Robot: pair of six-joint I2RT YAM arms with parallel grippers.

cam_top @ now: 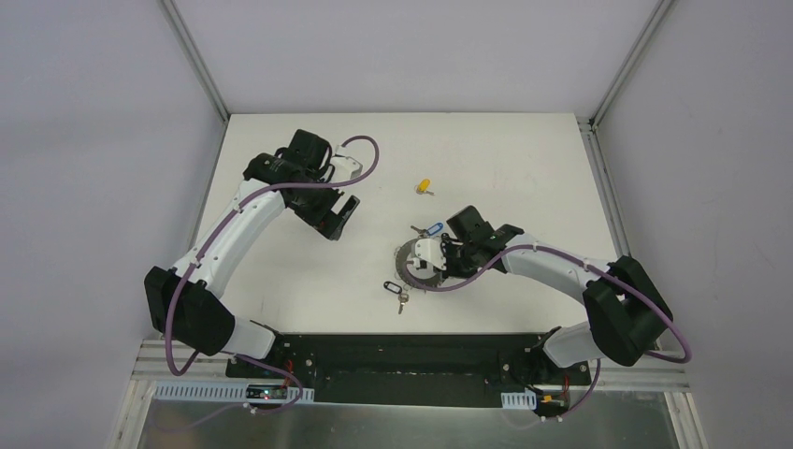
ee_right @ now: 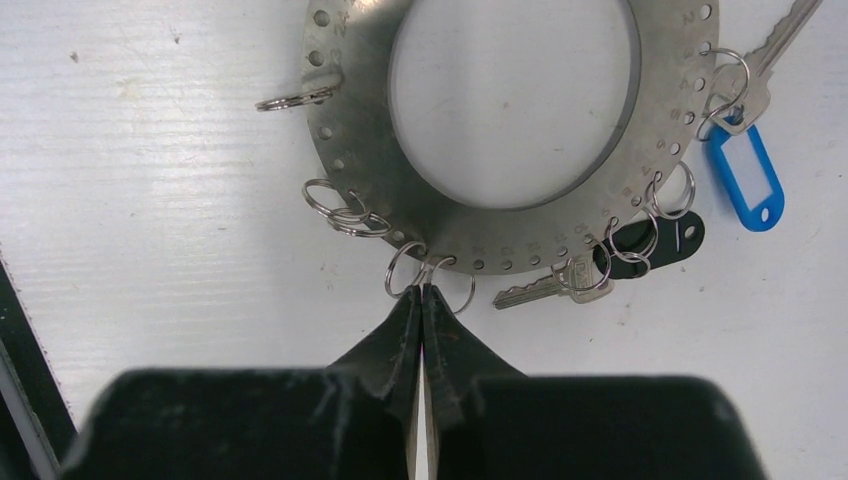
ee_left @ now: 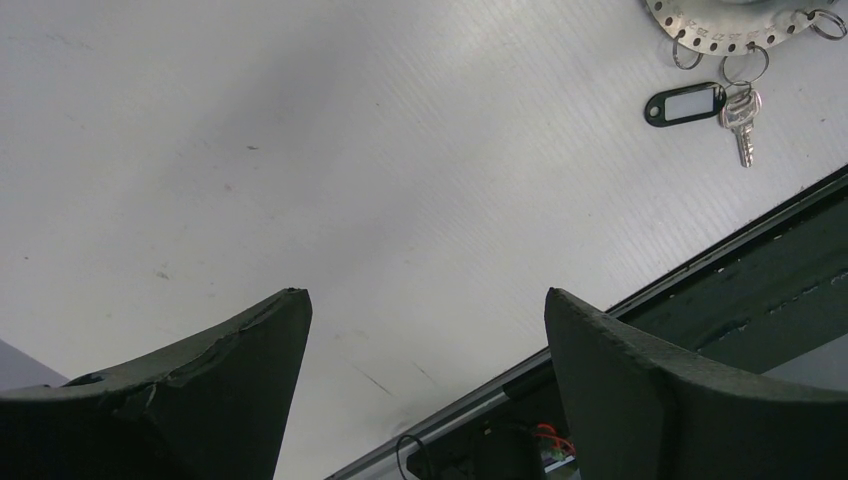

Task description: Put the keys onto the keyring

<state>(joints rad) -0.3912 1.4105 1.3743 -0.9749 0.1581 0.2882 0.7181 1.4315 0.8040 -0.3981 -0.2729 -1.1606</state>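
The keyring [cam_top: 411, 268] lies flat on the white table at centre, and it fills the top of the right wrist view [ee_right: 360, 150]. My right gripper [ee_right: 422, 290] is shut, its tips pinching a small wire loop [ee_right: 432, 268] on the ring's near rim. A blue-tagged key [ee_right: 745, 175] and a black-tagged key [ee_right: 655, 240] hang from loops on the rim. Another black-tagged key [cam_top: 396, 288] hangs on the ring's near side and also shows in the left wrist view [ee_left: 685, 103]. The yellow key [cam_top: 424, 186] lies loose behind the ring. My left gripper [cam_top: 338, 217] is open and empty, to the ring's left.
The black base rail [cam_top: 411, 351] runs along the table's near edge and shows in the left wrist view [ee_left: 720, 300]. Grey walls and metal frame posts [cam_top: 196, 56] bound the table at left, right and back.
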